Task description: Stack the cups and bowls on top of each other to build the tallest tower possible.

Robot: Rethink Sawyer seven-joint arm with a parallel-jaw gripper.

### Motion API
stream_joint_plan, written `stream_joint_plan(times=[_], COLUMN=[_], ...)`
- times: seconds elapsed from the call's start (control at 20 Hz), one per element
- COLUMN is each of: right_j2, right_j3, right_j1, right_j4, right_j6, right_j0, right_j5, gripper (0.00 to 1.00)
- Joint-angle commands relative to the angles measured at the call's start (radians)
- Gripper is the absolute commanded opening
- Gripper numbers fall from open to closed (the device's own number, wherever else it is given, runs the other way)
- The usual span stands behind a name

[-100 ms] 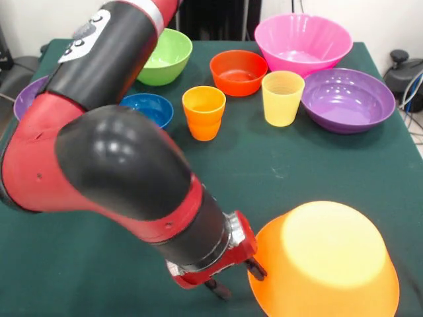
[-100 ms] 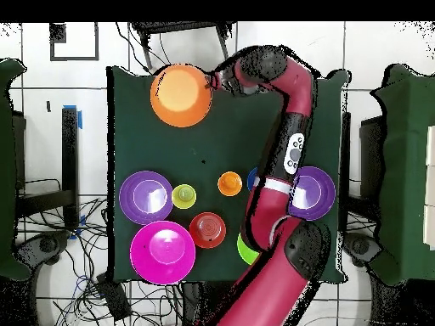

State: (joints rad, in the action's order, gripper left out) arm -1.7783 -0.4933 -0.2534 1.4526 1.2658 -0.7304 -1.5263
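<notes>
Currently gripper (image 1: 232, 277) sits against the upside-down yellow-orange bowl (image 1: 330, 261) rim at its 9 o'clock; it's wide open. Orange cup (image 1: 203, 111) and yellow cup (image 1: 282, 97) stand well apart at 12 o'clock, among upright bowls.

Glossy plastic bowls (image 1: 304, 43), matt cloth table (image 1: 297, 165)

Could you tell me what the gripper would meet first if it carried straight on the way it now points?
Most likely the upturned yellow-orange bowl: the gripper sits right at its rim, pointing toward it. Whether they already touch is unclear.
</notes>
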Motion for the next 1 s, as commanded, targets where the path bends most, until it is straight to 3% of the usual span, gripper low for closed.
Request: stream_joint_plan(times=[0.05, 0.15, 0.45, 0.65, 1.0], right_j2=[0.350, 0.346, 0.444, 0.495, 0.627], right_j3=[-0.094, -0.075, -0.130, -0.158, -0.280], right_j1=[0.095, 0.101, 0.156, 0.127, 0.176], right_j4=[0.052, 0.055, 0.021, -0.044, -0.160], right_j6=[0.352, 0.371, 0.547, 0.658, 0.848], right_j0=[0.036, 0.064, 0.124, 0.151, 0.182], right_j5=[0.302, 0.329, 0.354, 0.359, 0.321], gripper=[1.00, 1.00, 1.00, 1.00, 1.00])
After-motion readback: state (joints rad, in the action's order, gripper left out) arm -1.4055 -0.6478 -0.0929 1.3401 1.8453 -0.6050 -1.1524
